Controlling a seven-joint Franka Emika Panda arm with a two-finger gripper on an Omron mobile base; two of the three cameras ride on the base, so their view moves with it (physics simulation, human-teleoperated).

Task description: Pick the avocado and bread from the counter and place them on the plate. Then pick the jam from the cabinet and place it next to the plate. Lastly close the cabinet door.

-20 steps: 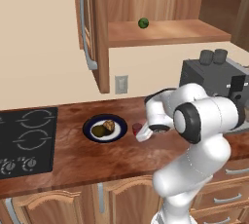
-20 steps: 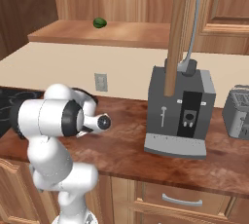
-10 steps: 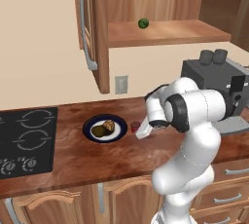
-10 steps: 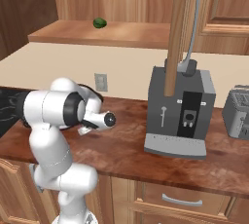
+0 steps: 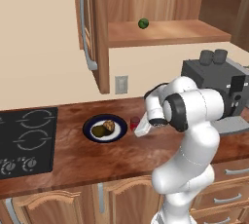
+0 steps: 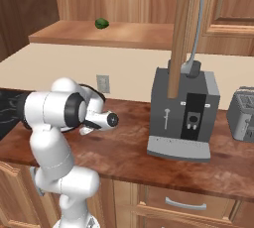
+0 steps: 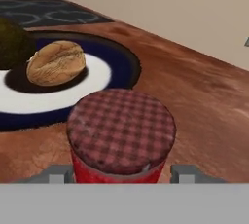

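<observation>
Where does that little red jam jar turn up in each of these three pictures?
Left base view: the jam stands on the counter, just right of the plate, at the gripper's tip.
Right base view: I cannot make it out; the arm covers that spot.
Hand view: the jam sits bottom centre, checked lid up, between the fingertips.
Shared landmark: the plate beside the jar.

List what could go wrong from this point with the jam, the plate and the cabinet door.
1. The gripper straddles the jam, fingertips clear of its sides; a skewed retreat could tip it.
2. The jam stands close to the plate; a nudge could push it against the rim.
3. The cabinet door is open; the arm faces a long swing.
</observation>
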